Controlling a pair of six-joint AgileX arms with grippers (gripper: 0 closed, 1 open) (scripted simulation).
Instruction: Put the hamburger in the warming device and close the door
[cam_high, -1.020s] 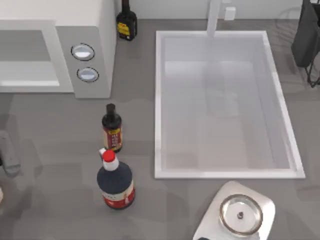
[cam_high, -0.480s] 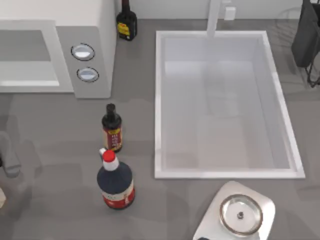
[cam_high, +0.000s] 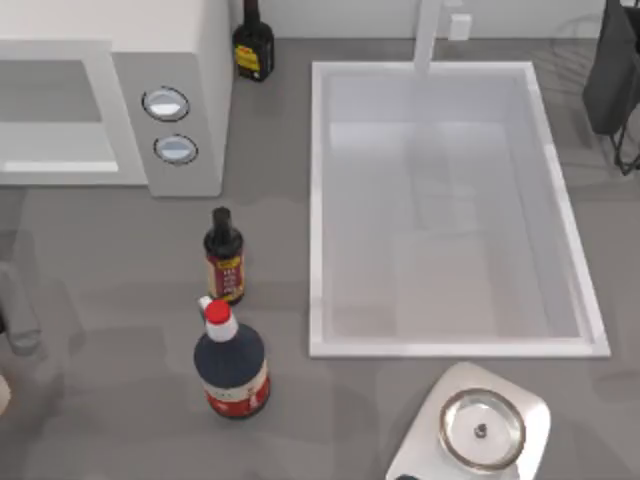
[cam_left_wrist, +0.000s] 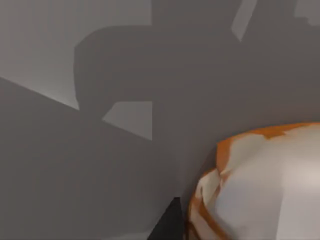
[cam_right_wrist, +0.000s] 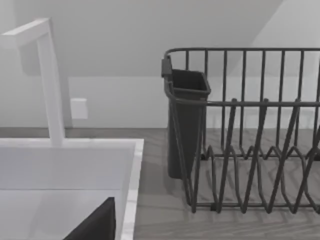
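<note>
**Item 1, hamburger (cam_left_wrist: 260, 185).** Nearest thing in the left wrist view: pale bun with orange edging, very close to the lens over grey table. In the top view I take a pale sliver (cam_high: 2, 393) at the left edge, lower down, to be the same thing, though too little shows to be sure.

**Item 2, left gripper (cam_left_wrist: 167, 226).** I see one dark wedge, just beside the hamburger's edge. Jaw state: I cannot tell. Whether the hamburger is gripped or merely next to the wedge, I cannot tell.

**Item 3, recent change.** Over the last second the pale sliver swelled a little into the top view, then shrank back toward the edge. A grey shape (cam_high: 20, 310) above it has barely shifted. Everything else is unmoved. My judgement: the left arm is working at the table's left margin, pickup is not confirmed, and the carry to the oven is not yet begun.

**Item 4, table (cam_high: 120, 260).** It holds a red-capped bottle (cam_high: 231, 365) and, farther back, a small dark bottle (cam_high: 224, 258), both upright and between the left edge and the sink.

**Item 5, warming device (cam_high: 190, 60).** It sits at the far left, with its cavity (cam_high: 50, 120) open to view and two knobs (cam_high: 166, 103) on the grey panel. The door I cannot make out.

**Item 6, sink (cam_high: 318, 200).** It lies to the right, with its faucet (cam_high: 428, 35) at the back.

**Item 7, right gripper (cam_right_wrist: 95, 222).** It is out of the top view, facing the dish rack (cam_right_wrist: 250, 150). Jaw state: cannot tell.
</note>
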